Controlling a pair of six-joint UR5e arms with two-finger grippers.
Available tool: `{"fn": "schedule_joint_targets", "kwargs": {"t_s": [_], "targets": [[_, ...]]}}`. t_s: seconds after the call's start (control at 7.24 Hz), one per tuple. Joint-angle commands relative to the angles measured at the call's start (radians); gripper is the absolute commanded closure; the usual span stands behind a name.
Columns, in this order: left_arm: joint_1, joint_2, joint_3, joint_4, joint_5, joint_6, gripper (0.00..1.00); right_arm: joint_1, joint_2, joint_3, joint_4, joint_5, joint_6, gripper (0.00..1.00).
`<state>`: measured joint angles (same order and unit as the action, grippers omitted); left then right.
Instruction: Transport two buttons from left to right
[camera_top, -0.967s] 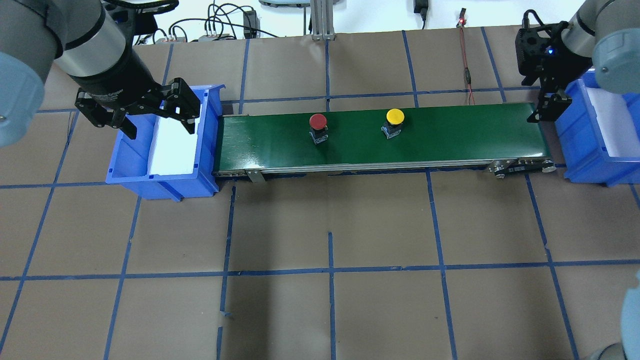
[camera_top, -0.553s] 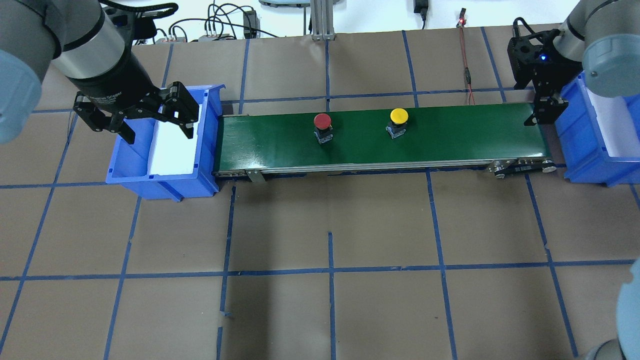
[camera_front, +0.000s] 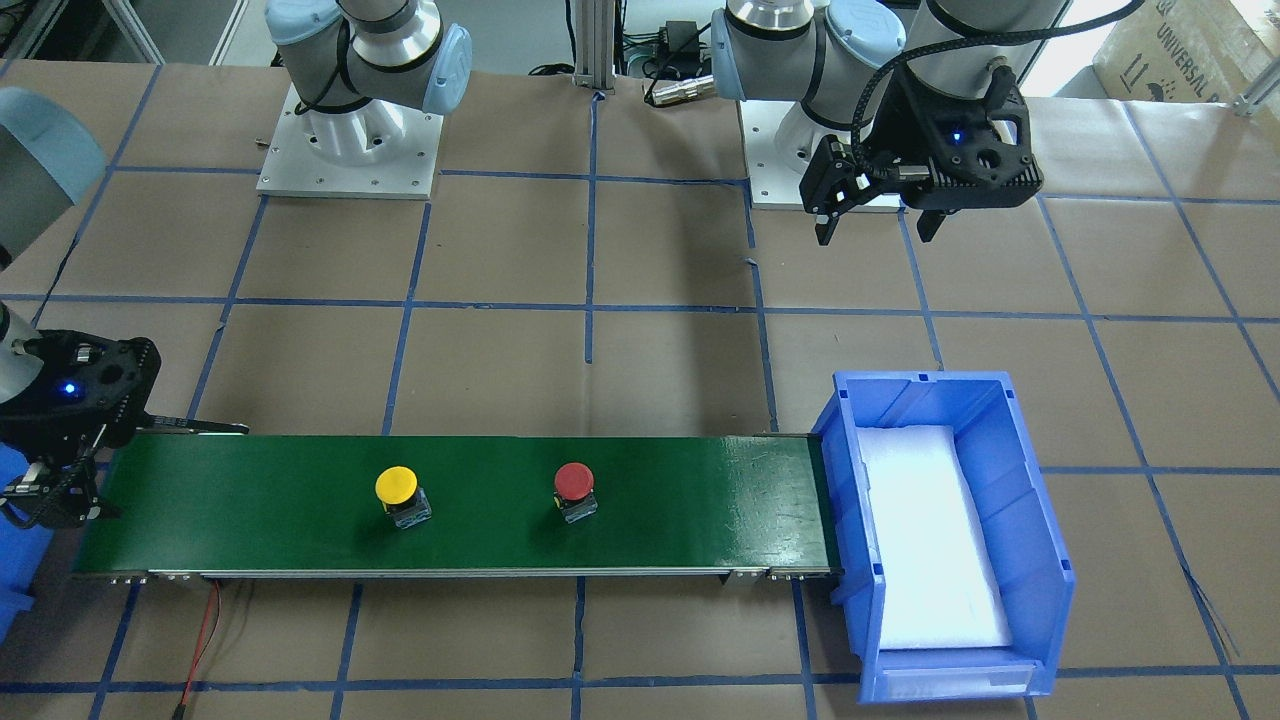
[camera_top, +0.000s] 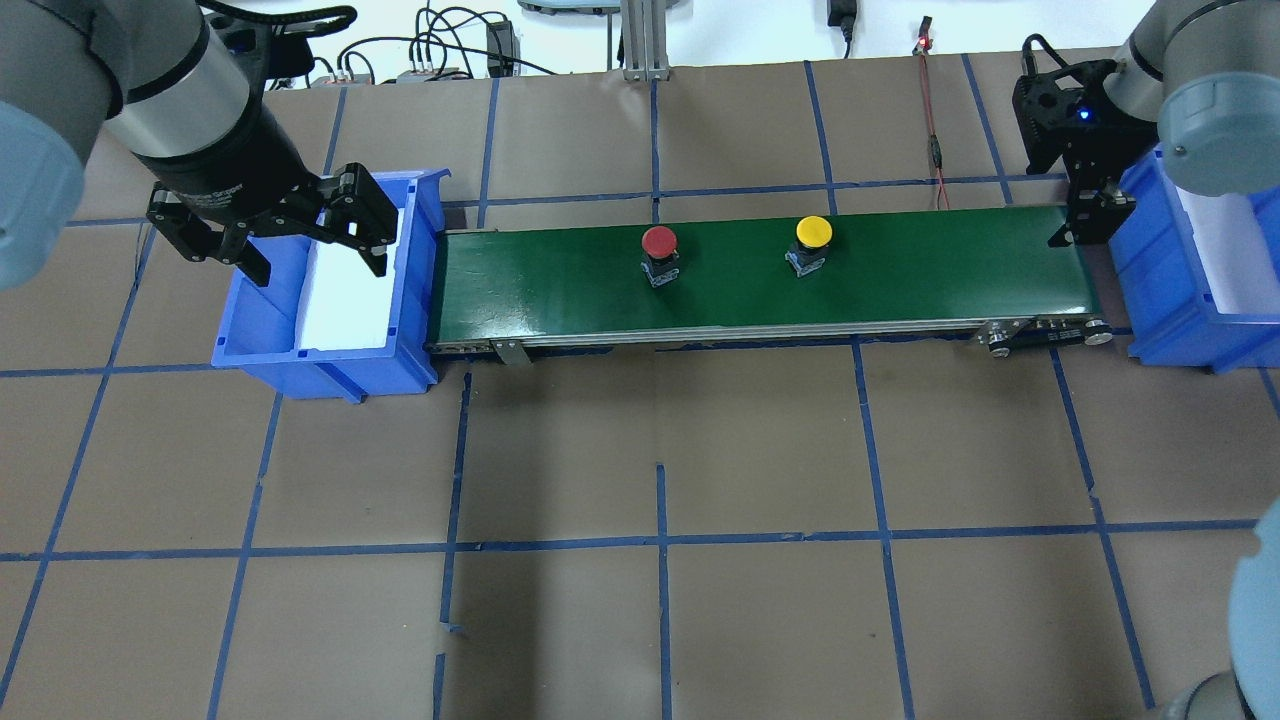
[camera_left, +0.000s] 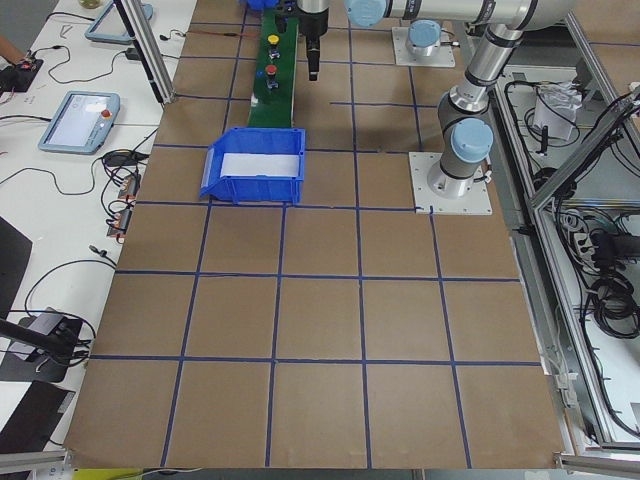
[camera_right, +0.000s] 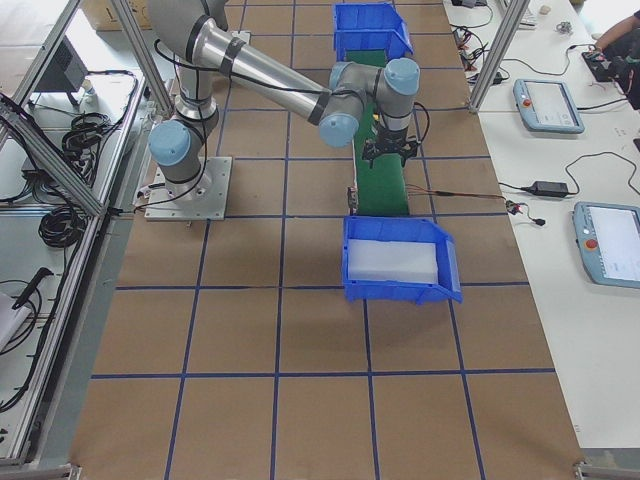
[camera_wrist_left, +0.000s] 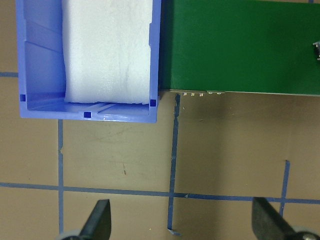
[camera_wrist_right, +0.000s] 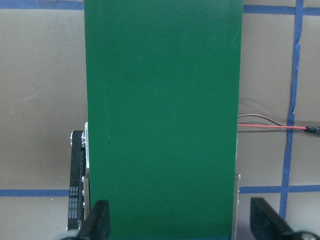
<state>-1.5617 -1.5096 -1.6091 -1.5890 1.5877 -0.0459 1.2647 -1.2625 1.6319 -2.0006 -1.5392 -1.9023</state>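
The red button and the yellow button stand upright on the green conveyor belt, red to the left and yellow near the middle. They also show in the front-facing view as the red button and the yellow button. My left gripper hangs open and empty over the table in front of the left blue bin. In the left wrist view the fingers stand wide apart. My right gripper is open and empty over the belt's right end. The right wrist view shows only bare belt between its fingers.
The left bin holds white foam. A second blue bin with foam stands just past the belt's right end. A red cable lies behind the belt. Blue tape lines cross the brown table.
Both buttons have travelled to the right along the belt. My right gripper has shifted a little left and down. My left gripper has barely moved.
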Motion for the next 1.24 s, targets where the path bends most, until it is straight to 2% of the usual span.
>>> {"fn": "schedule_joint_targets", "kwargs": {"t_s": [0.0,1.11], "targets": [[-0.003,0.0,0.0,0.0,0.0,-0.002,0.01,-0.001,0.017,-0.004,-0.015,-0.002,-0.021,0.0],[-0.003,0.0,-0.002,0.003,-0.003,-0.014,0.01,-0.001,0.02,0.008,-0.032,-0.002,-0.026,0.01]]}}
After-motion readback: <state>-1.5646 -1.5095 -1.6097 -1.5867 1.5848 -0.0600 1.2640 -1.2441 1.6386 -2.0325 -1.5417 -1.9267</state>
